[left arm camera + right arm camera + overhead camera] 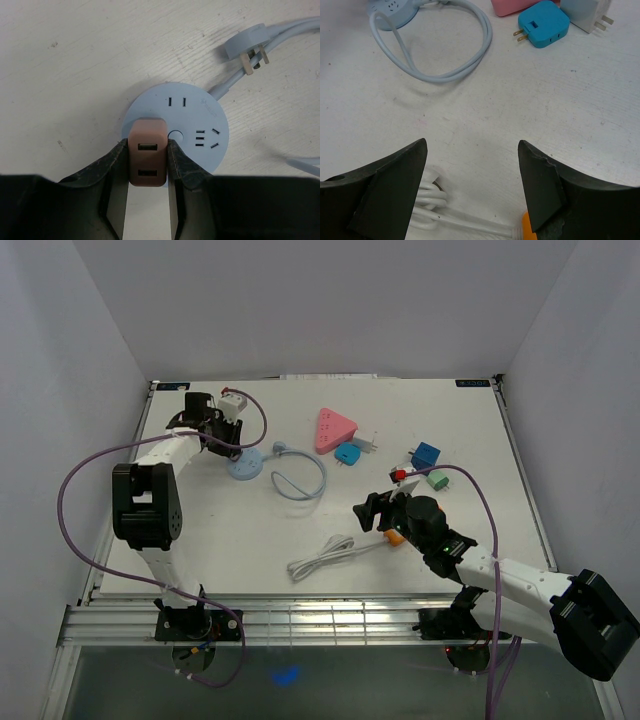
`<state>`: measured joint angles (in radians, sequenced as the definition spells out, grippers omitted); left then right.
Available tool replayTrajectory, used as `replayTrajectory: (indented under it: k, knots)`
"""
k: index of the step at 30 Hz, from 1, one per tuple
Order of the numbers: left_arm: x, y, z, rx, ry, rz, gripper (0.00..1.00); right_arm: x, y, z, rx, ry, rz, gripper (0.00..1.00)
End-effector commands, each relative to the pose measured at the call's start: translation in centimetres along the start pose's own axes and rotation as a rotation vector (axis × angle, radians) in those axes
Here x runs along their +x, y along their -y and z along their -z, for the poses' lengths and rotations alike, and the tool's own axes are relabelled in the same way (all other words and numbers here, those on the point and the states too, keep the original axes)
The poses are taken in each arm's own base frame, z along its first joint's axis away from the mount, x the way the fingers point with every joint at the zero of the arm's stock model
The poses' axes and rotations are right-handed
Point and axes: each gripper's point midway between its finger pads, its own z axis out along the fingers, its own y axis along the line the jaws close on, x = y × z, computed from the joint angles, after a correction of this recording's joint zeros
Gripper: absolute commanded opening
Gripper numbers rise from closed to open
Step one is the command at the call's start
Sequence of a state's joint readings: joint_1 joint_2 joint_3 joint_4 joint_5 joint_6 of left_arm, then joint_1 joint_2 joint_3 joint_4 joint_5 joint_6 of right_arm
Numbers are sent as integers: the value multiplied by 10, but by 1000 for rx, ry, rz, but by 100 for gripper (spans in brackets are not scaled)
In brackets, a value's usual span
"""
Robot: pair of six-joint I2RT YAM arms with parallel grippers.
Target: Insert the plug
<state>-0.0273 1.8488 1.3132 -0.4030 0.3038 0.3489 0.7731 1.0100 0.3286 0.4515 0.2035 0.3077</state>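
Pinkish-brown charger [147, 160] pinched in left gripper [147, 150], over near edge of round blue socket hub [195, 112], free slots just beyond. Right gripper [472, 150] spread wide, well apart.

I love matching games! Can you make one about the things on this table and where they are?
1 USB charger
2 teal plug adapter
3 white cable
4 right gripper

A open, empty
B beside the pink triangular socket
C clamped in the left gripper over the round blue power strip
D bundled on the table

Pairs: 1-C, 2-B, 3-D, 4-A
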Motion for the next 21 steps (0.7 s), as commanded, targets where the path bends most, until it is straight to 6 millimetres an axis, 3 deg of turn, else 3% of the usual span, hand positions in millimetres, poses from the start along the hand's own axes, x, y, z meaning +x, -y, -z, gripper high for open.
replayTrajectory:
  k: [1, 12, 21]
  knots:
    - [87, 27, -17, 94, -276, 91, 0, -2, -1, -1, -7, 12, -12, 79]
    - [88, 34, -20, 145, -234, 72, 0, -3, 0, -1, -10, 12, -18, 79]
    - [90, 41, -9, 144, -220, 68, 0, -1, 0, -2, -11, 5, -20, 79]
